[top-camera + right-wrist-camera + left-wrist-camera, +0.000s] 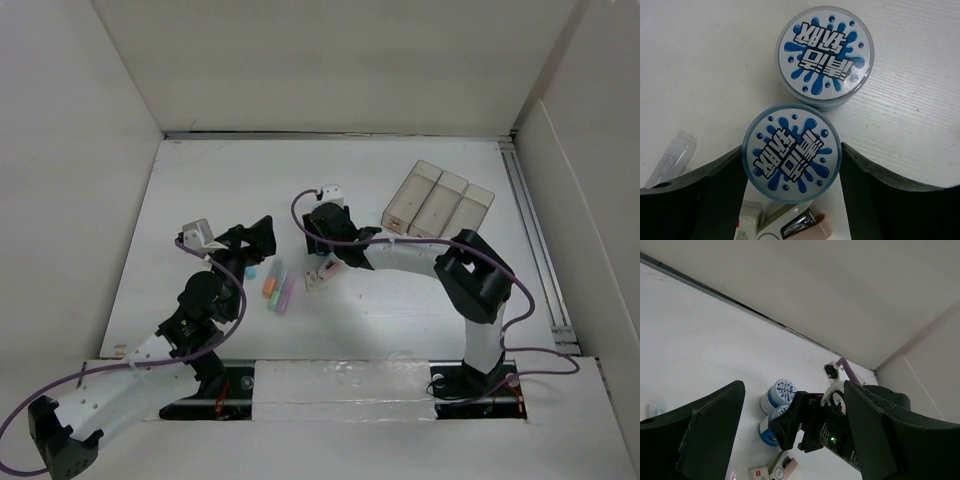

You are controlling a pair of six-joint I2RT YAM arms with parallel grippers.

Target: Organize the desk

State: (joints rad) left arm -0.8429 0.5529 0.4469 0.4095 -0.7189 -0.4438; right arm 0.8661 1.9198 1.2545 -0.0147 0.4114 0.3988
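Note:
Two round tubs with blue splash lids stand side by side on the white desk [220, 180]. In the right wrist view the near tub [791, 152] sits between my right gripper's fingers [715, 192], which press against both of its sides; the far tub [825, 55] stands free just beyond. The right gripper [320, 240] points down over them. My left gripper [262, 235] hovers just to the left, open and empty, and its view looks across at both tubs [782, 392] and the right gripper [805, 427].
A pink-and-white stapler [320, 272] lies just in front of the tubs. Several highlighters [277, 288] lie between the two arms. A clear three-compartment tray [438, 205] stands at the back right. White wall panels surround the desk.

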